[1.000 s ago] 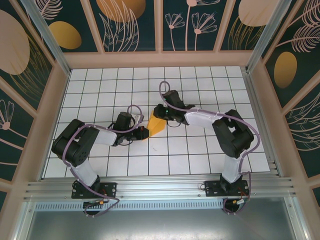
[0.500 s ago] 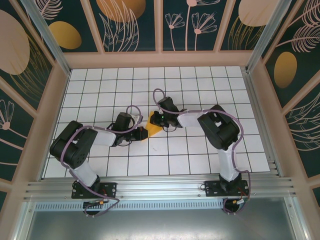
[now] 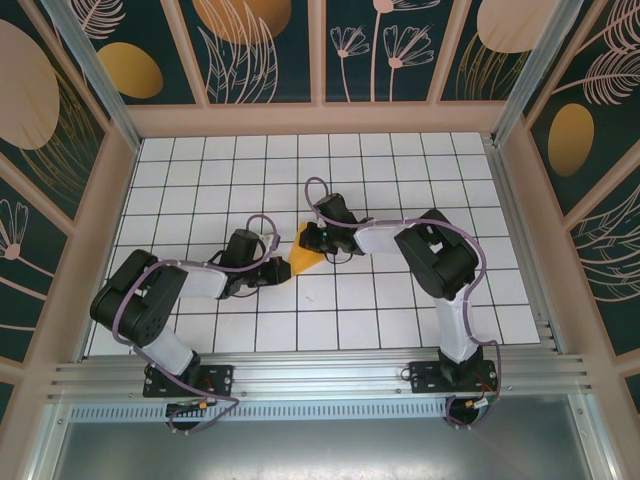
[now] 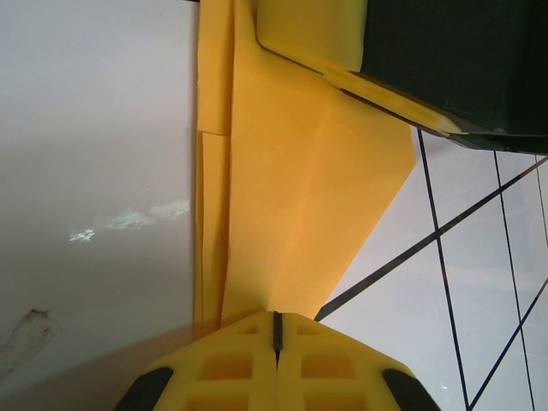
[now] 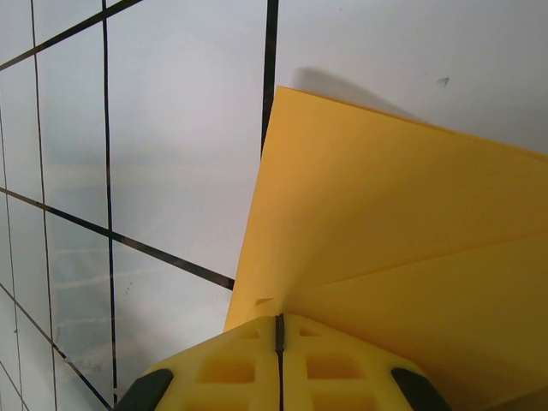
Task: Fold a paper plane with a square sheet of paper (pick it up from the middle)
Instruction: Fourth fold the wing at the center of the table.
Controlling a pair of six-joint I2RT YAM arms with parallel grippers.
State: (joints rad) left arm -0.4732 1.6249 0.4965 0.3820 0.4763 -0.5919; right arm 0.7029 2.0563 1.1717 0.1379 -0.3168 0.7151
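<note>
Creased orange-yellow paper sheet (image 3: 303,260), frame centre | pressed by left gripper (image 4: 276,325), clamped by right gripper (image 5: 280,330) | judged light, limp; folded edges favoured.

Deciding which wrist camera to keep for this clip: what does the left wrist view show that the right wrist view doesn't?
Left wrist view: the folded paper with stacked layer edges along one side, and the right gripper clamped on its far end. Right wrist view: a free corner of the paper casting a shadow on the tiled table, and one crease across the sheet. Both: that camera's own yellow fingers shut, the left gripper's only pressing on the paper, over black grid lines.
</note>
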